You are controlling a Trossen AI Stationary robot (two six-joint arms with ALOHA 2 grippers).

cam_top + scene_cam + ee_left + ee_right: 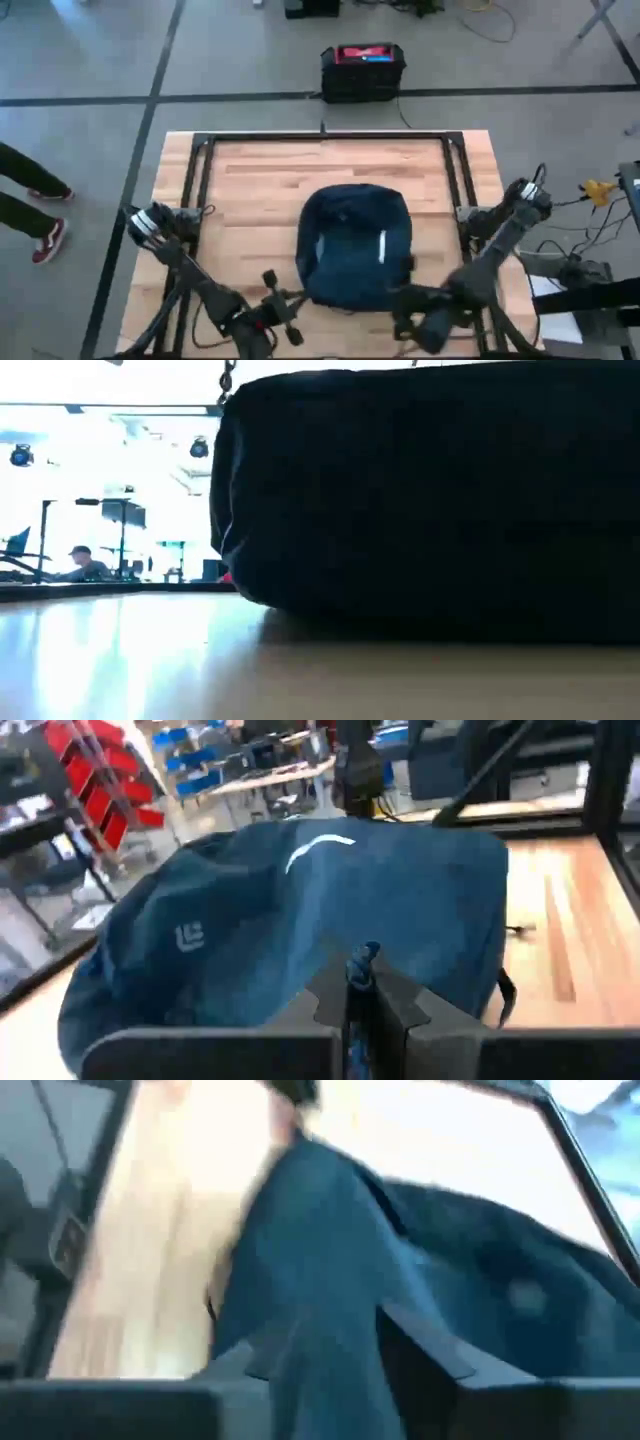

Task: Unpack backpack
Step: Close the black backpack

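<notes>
The dark navy backpack (355, 245) lies flat on the wooden table, its white stripe mark (382, 246) facing up. It fills most of the low view (430, 500). My left gripper (290, 303) is at the bag's near left corner, shut on a small blue zipper pull (362, 960). My right gripper (405, 300) is at the bag's near right corner, with a ridge of navy fabric (320, 1280) between its fingers. The bag's inside is hidden. My left gripper pinches the blue zipper pull (362, 958) between its two shut fingers; its free end sticks up past the fingertips. The fingers come level from the table's near left. The backpack rests on the table. My right gripper has a raised fold of the backpack's fabric (330, 1340) between its two fingers (430, 1345), coming from the table's near right. How many layers it has I cannot tell. The rest of the bag lies on the table.
A black frame (330, 136) runs along the table's far, left and right sides. A rigid black box with a red top (362, 68) stands on the floor beyond the far edge. A person's legs (30, 205) are left of the table. Cables (590, 190) lie at the right.
</notes>
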